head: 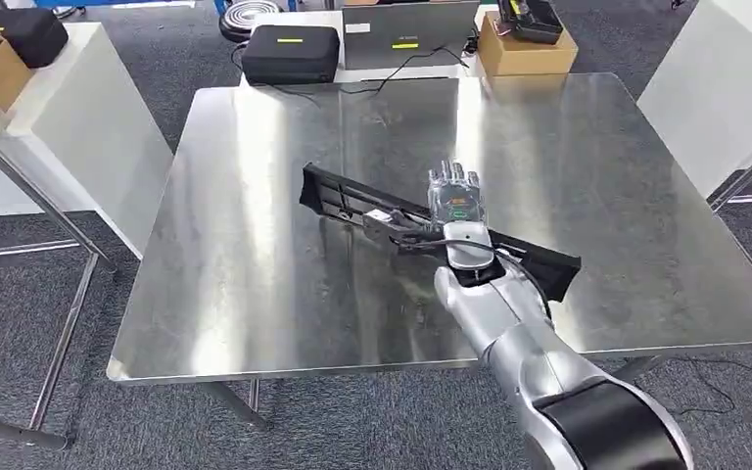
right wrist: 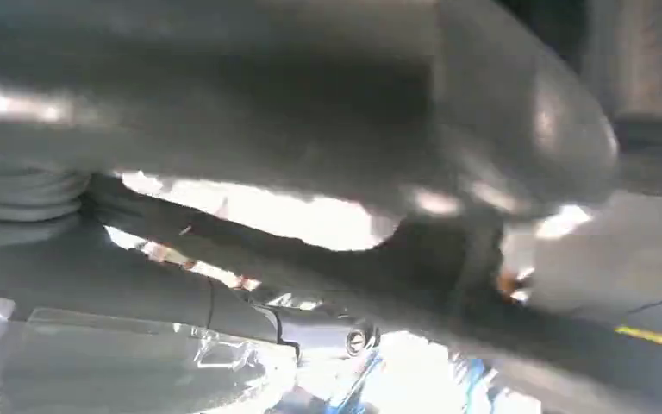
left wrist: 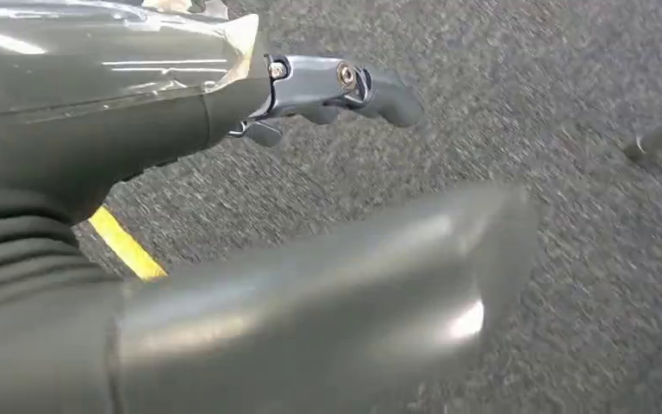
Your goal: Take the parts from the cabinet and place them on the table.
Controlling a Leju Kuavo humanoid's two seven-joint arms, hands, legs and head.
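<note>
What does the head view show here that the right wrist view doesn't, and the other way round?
Head view alone: the whole steel table, the long black part lying diagonally across its middle, the black case and cardboard box beyond. Right wrist view alone: a blurred close-up of the thick grey thumb over the part. Both share the right hand on the black part, though neither makes clear whether the fingers actually grip it.
</note>
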